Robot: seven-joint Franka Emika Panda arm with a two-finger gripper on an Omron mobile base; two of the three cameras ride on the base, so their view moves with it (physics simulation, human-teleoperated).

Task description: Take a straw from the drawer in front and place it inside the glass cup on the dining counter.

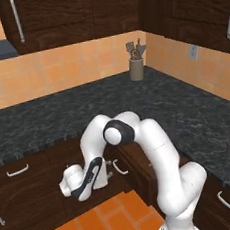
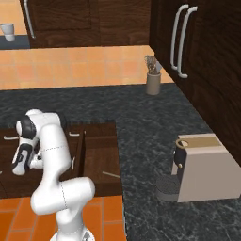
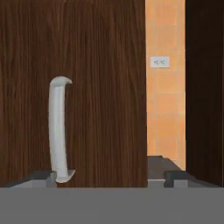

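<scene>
Dark wood drawer (image 2: 96, 160) stands pulled out; a straw (image 2: 111, 175) lies inside. Gripper (image 3: 111, 177) fingers spread wide before its silver handle (image 3: 59, 129), holding nothing.

My arm folds down low from a raised elbow, wrist turned level, and my gripper (image 3: 110, 177) has its two dark fingertips (image 3: 41, 177) spread wide apart.
</scene>
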